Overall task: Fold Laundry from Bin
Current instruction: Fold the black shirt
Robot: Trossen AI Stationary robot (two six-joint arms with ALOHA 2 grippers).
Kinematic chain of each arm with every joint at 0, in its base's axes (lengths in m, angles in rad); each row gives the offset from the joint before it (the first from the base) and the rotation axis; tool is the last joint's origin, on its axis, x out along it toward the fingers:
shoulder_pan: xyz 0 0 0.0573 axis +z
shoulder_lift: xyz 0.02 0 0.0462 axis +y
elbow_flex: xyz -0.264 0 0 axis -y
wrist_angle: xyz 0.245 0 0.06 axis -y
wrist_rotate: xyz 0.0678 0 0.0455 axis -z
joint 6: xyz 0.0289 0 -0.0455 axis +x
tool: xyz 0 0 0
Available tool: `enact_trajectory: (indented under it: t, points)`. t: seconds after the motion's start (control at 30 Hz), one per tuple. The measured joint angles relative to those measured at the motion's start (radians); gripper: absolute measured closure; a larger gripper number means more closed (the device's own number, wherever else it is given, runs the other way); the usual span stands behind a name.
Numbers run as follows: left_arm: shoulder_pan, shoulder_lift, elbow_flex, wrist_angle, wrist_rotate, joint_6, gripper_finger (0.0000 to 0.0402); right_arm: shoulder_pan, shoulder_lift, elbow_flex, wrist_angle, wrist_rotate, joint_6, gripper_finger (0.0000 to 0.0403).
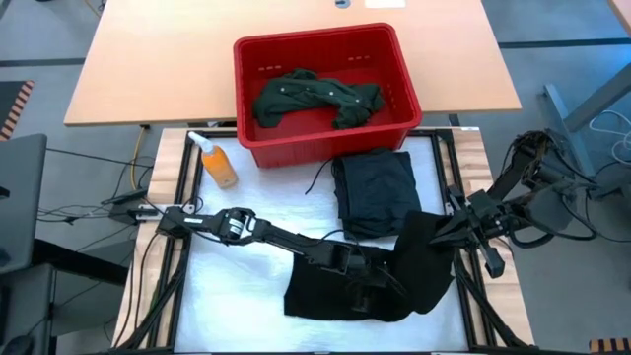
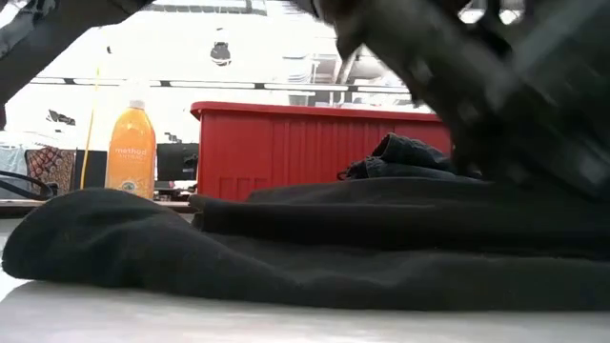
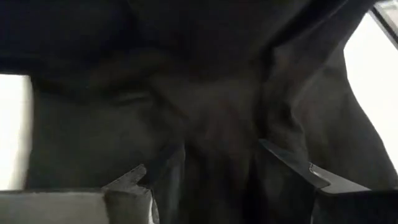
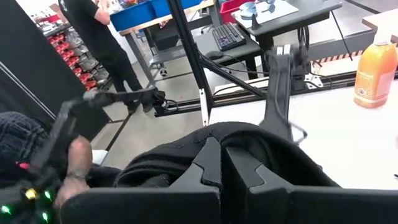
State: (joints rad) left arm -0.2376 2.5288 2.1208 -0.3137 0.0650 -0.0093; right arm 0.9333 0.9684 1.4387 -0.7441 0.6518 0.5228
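Up at twelve o'clock the red bin (image 1: 325, 94) holds a dark green shirt (image 1: 315, 97). At six o'clock on the bench (image 1: 237, 286), the left gripper (image 1: 367, 284) sits partly open around a black garment (image 1: 345, 291); the right gripper (image 1: 426, 235) pinches its lifted edge, and folded jeans (image 1: 375, 192) lie just beyond, toward the bin.

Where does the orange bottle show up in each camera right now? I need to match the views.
High view: orange bottle lies on the table's left side, just left of the red bin.
Low view: it stands at far left, left of the bin.
Left wrist view: not in it; only dark cloth.
Right wrist view: at the far right edge, on the white tabletop.
Shared landmark: the bin, in the high and low views.
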Motion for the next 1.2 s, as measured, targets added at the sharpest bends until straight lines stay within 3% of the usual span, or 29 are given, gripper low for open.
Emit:
enact_trajectory:
  t: [0.13,0.3,0.43,0.57,0.67,0.87,1.2]
  points:
    - [-0.001,-0.127,0.003,-0.254,-0.077,0.06,0.0214,0.0,0.001,0.0,-0.014,0.0,0.0,0.0382]
    - [-0.038,-0.276,0.001,-0.707,-0.289,0.069,0.0214,0.0,0.015,0.0,-0.01,0.0,0.0,0.0382]
    - [-0.078,-0.424,0.001,-1.033,-0.511,-0.042,0.0214,-0.02,0.064,0.0,-0.008,0.0,0.001,0.0382]
    - [-0.117,-0.559,0.001,-1.232,-0.703,-0.216,0.0214,-0.099,0.147,0.0,-0.007,-0.008,0.001,0.0382]
    - [-0.139,-0.681,-0.013,-1.249,-0.781,-0.317,0.0214,-0.184,0.212,0.0,-0.001,-0.052,0.005,0.0382]
    - [-0.172,-0.857,-0.038,-1.249,-0.846,-0.447,0.0214,-0.367,0.379,0.0,0.067,-0.239,0.003,0.0382]
    - [-0.202,-0.928,-0.038,-1.247,-0.889,-0.476,0.0214,-0.559,0.735,0.0,0.278,-0.668,-0.018,0.0378]
